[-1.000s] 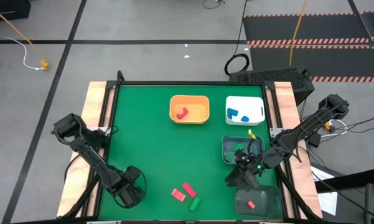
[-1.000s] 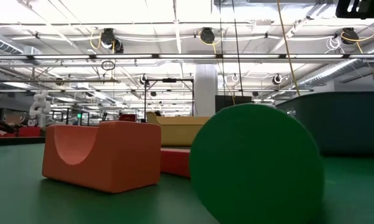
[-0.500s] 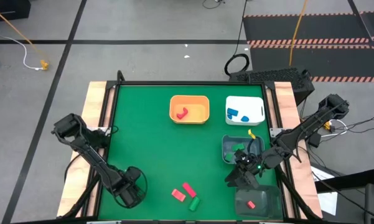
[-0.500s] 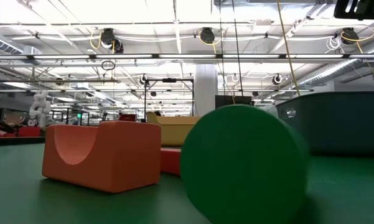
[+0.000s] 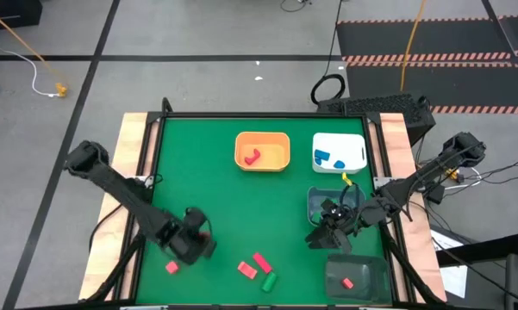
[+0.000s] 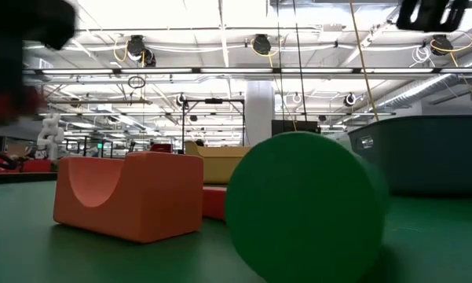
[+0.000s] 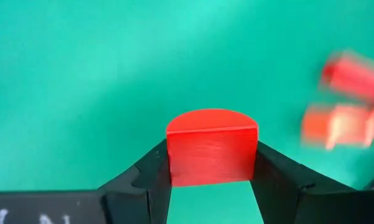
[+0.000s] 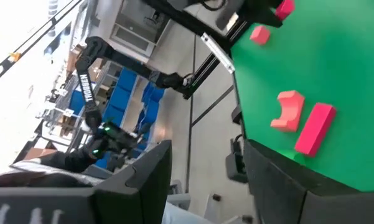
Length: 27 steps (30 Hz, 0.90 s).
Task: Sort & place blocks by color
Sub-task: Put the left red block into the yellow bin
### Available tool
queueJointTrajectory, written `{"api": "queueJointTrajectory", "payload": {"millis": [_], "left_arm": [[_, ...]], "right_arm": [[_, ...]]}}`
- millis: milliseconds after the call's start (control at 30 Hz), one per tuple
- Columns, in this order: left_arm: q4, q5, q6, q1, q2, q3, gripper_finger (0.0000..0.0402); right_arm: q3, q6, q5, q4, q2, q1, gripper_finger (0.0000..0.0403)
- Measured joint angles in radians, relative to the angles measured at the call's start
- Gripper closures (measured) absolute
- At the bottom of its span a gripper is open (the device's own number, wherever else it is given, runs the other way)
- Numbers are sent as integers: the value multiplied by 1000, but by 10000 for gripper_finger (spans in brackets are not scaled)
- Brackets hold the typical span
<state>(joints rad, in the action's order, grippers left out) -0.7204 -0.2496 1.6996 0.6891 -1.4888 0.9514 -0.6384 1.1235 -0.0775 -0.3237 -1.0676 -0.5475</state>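
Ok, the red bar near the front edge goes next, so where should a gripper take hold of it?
Probably take the red bar at mid-length, across its narrow width, from straight above: it lies flat and diagonal, with the arch block close beside it. The right gripper is open; the left gripper holds a half-round block.

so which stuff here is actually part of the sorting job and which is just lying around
Part of the job:
- red half-round block held in the left gripper
- loose red blocks and green block
- orange bin, white bin

Lying about:
- yellow cable on the floor
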Motion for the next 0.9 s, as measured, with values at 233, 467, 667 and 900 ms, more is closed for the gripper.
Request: {"api": "queueJointTrajectory", "payload": {"millis": [233, 467, 667, 900], "left_arm": [[110, -101, -334, -237, 47, 0, 228], [391, -119, -711, -492, 47, 1, 228], [516, -118, -928, -666, 48, 1, 228], [514, -91, -1065, -799, 48, 1, 228]], "right_arm": [[0, -145, 1, -1, 14, 111, 213], [0, -247, 1, -5, 30, 230, 213], [0, -326, 0, -5, 30, 319, 213], [0, -393, 0, -4, 30, 417, 213]]}}
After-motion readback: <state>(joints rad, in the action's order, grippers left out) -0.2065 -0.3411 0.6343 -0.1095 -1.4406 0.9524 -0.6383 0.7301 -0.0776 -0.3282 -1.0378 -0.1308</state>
